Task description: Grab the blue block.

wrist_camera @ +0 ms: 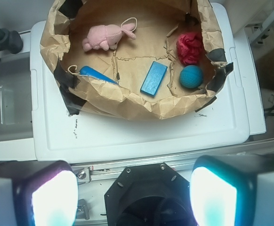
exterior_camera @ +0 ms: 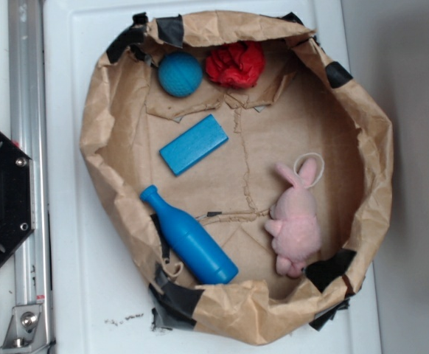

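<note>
Contents of paper-bag nest [exterior_camera: 111, 125]: blue block [exterior_camera: 193, 144], lying flat near the nest's middle; blue ball [exterior_camera: 180, 74] and red crumpled wad [exterior_camera: 235, 63] beyond it at the nest's far rim; blue bottle [exterior_camera: 189, 239] and pink rabbit [exterior_camera: 297, 217] toward the opposite rim. Gripper [wrist_camera: 134, 193]: fingers spread, empty, well outside the nest. Risk: crumpled wall may snag the descent; bottle or ball might be taken by colour.

Two blocky dark-grey fingers [wrist_camera: 31, 190] of the WidowX gripper [wrist_camera: 134, 193] carry pale pads that glow white to turquoise in the wrist view. Between them sits the black, many-sided robot base [wrist_camera: 149, 195], studded with small silver screws, its dark round opening at centre.
</note>
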### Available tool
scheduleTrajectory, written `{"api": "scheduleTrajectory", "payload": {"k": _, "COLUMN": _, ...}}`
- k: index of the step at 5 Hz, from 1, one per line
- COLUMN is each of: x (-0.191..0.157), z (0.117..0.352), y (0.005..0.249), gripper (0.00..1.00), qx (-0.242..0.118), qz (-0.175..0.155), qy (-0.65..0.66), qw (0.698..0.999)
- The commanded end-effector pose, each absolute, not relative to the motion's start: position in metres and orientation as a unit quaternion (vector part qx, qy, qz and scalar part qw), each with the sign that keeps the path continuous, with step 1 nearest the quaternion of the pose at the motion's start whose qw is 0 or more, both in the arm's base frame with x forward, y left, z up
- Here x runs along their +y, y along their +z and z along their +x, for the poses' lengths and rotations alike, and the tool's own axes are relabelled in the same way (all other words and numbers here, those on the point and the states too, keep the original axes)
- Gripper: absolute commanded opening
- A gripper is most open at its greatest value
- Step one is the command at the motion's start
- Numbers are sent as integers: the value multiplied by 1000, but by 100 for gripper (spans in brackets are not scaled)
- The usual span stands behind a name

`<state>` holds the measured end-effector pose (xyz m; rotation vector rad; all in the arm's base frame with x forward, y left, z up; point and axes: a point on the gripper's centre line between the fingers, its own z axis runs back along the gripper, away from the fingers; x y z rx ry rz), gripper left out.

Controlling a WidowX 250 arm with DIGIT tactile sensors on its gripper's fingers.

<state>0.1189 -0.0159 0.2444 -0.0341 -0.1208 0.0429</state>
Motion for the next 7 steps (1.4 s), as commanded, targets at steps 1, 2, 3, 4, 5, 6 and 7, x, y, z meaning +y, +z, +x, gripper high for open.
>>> {"api": "scheduleTrajectory", "payload": {"k": 1, "x": -16, "z": 119, "y": 244, "gripper": 100, "qx": -60, "qz": -17, "qy": 21, "qw": 998}}
{"api": "scheduleTrajectory", "payload": {"k": 2, "x": -5, "z": 157, "y": 212, "gripper": 100, "qx": -6, "qz": -16, "qy": 137, "qw": 990}}
{"api": "scheduleTrajectory", "payload": {"k": 3, "x": 12, "z": 188, "y": 171, "gripper": 100, "qx": 14, "qz": -33, "qy": 209, "qw": 977}}
{"api": "scheduleTrajectory", "payload": {"k": 4, "x": 19, "z": 235, "y": 119, "gripper": 100, "qx": 37, "qz": -35, "qy": 254, "qw": 966}}
{"api": "scheduleTrajectory", "payload": {"k": 5, "x": 27, "z": 255, "y": 74, "gripper": 100, "qx": 25, "qz": -18, "qy": 267, "qw": 963}}
{"api": "scheduleTrajectory", "payload": {"k": 6, "x": 20, "z": 270, "y": 48, "gripper": 100, "qx": 11, "qz": -3, "qy": 247, "qw": 969}}
{"api": "scheduleTrajectory", "payload": {"k": 7, "x": 11, "z": 242, "y": 26, "gripper": 100, "qx": 15, "qz": 8, "qy": 231, "qw": 973}}
